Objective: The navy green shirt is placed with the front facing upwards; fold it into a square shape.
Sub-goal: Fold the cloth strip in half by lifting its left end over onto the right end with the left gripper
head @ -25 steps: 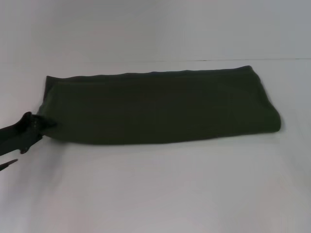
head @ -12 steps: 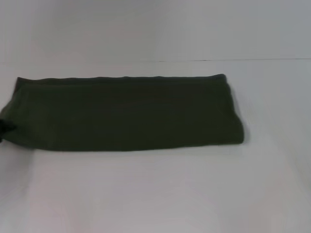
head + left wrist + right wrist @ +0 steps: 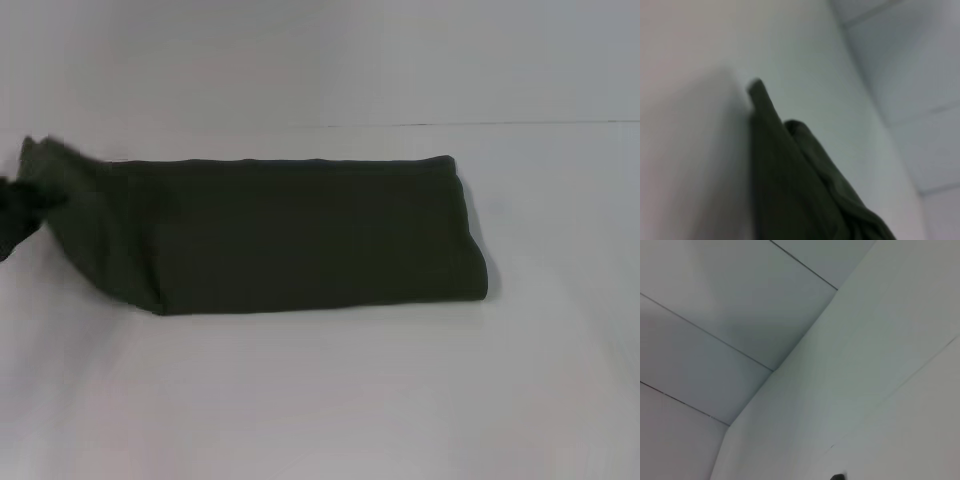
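Observation:
The navy green shirt (image 3: 300,235) lies on the white table as a long folded band, running left to right, with no lettering showing. Its left end (image 3: 55,175) is raised off the table and bunched. My left gripper (image 3: 14,215) shows as a dark shape at the far left edge of the head view, shut on that raised end. In the left wrist view the shirt (image 3: 790,190) stretches away from the camera in loose folds. My right gripper's dark tip just shows at the bottom edge of the right wrist view.
The white table (image 3: 320,400) stretches wide in front of the shirt and to its right. A pale wall (image 3: 320,60) rises behind the table's far edge. The right wrist view shows the white table top and pale wall panels (image 3: 790,340).
The shirt slid left across the table. Its left end, already held in my left gripper before, is now lifted higher.

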You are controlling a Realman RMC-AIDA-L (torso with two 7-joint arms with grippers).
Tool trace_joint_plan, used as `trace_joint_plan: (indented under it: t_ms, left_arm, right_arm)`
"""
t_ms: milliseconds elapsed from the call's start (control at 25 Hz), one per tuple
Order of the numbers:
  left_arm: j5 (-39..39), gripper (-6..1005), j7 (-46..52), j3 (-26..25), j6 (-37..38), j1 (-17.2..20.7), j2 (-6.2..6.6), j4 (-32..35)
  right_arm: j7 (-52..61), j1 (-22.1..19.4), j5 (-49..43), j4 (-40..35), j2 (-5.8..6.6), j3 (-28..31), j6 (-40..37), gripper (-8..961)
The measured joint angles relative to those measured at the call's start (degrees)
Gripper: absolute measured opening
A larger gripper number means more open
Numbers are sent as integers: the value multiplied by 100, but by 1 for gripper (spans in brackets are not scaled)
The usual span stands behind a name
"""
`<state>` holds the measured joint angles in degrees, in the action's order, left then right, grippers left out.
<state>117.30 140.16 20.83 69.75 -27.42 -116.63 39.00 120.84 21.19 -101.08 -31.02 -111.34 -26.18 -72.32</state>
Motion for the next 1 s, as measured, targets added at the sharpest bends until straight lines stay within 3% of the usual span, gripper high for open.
trace_joint_plan:
  t_ms: [240,520,840,1000]
  left_arm:
    - [-114,114,-60,21,704,-473,0,61]
    - [-154,114,-74,244,1027,-1089,-380,429]
    - [-391,115,-231,1219,380,-1646,-738,344]
    - [-784,132,-381,2124,-339,-1887,-758,-143]
  right_arm:
    - [-23,12,0,4,5,-7,-2,744]
    - [-43,45,1,10,-17,-20,-3,744]
    - [-44,61,1,66,-12,-36,-9,744]
    - [-44,68,1,69,-10,-40,-10,744]
